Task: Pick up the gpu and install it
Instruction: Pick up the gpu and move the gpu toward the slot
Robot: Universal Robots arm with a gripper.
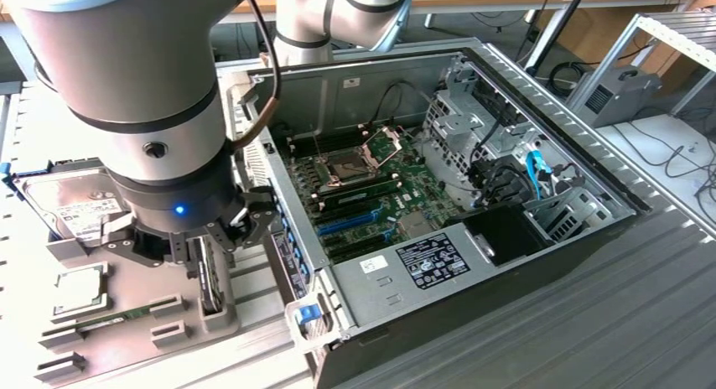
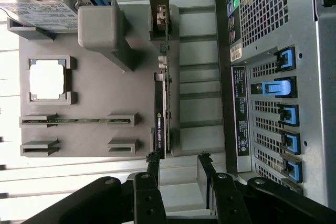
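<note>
**Exterior view.** Found gripper point(image 1: 207, 248) spread wide, holding nothing, poised directly above gpu point(image 1: 210, 282). Found gpu standing on edge in a slot of the grey fixture tray point(image 1: 168, 343), at eight o'clock from the open computer case point(image 1: 470, 263). Noted hard drive point(image 1: 73, 209) at ten o'clock from the gripper and memory stick point(image 1: 117, 315) at seven o'clock, both apart from it. Noted motherboard point(image 1: 370, 188) exposed inside the case, with blue expansion slots point(image 1: 347, 224) apparently unoccupied.

**Wrist view.** Observed gpu point(image 2: 161, 114) edge-on, seated in the tray point(image 2: 105, 72). Observed one fingertip point(image 2: 153, 163) almost in line with the card's fan face and the other point(image 2: 205, 166) well off toward the case wall point(image 2: 283, 77). Judged card off-centre between the jaws. Saw no contact.

**Risks.**
- Lowering off-centre could set the near finger onto the card's upper edge or fan instead of beside it, tipping or damaging the card.
- Closing unevenly could shove the card against its slot wall before the grip forms.
- Gripping on the fan shroud rather than the flat board could let the card slip or twist on lifting.
</note>
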